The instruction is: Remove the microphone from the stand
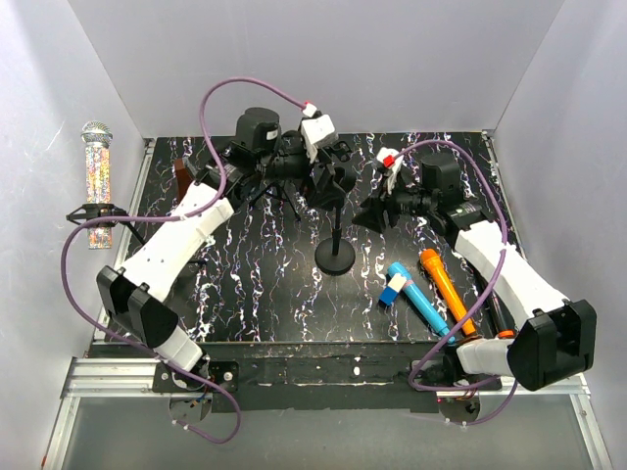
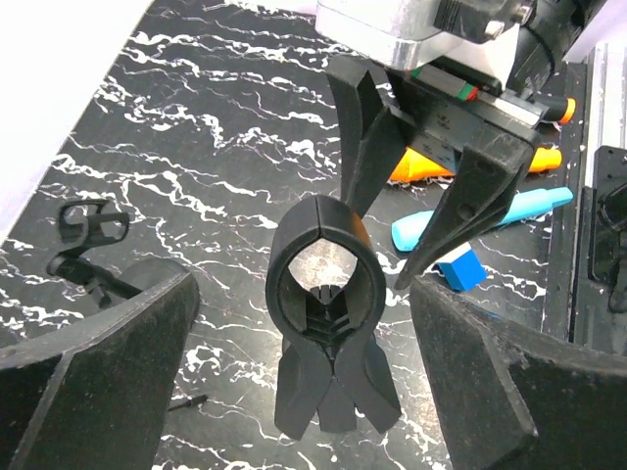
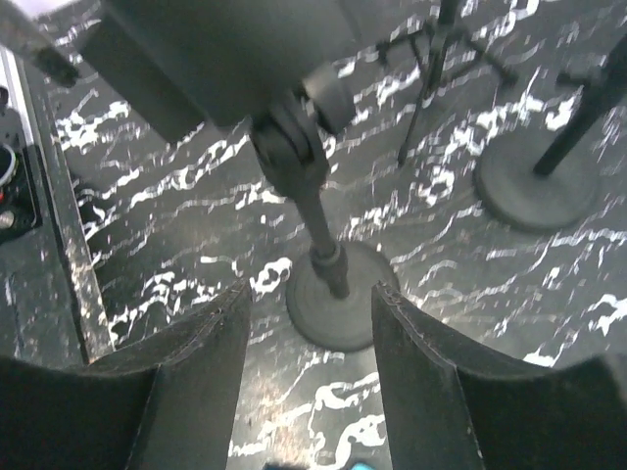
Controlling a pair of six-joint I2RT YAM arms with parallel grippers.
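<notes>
The glittery microphone [image 1: 97, 186] with a silver head is at the far left, beyond the table's edge, and a black clip crosses its lower body. A black stand [image 1: 335, 257] on a round base stands mid-table. Its ring clip [image 2: 323, 279] is empty. My left gripper [image 1: 328, 181] is open, and its fingers [image 2: 118, 362] flank that clip without touching it. My right gripper [image 1: 372, 212] is open too and holds nothing. Its fingers [image 2: 470, 206] reach in from the right, with the stand's pole [image 3: 318, 220] and base [image 3: 343, 304] just past their tips.
A blue tube [image 1: 416, 294] and an orange one [image 1: 446, 289] lie at the front right. A tripod stand [image 3: 441, 49] and another round-based stand [image 3: 539, 181] stand toward the back. A small clip stand [image 2: 88, 235] at the left holds the glittery microphone. White walls enclose the table.
</notes>
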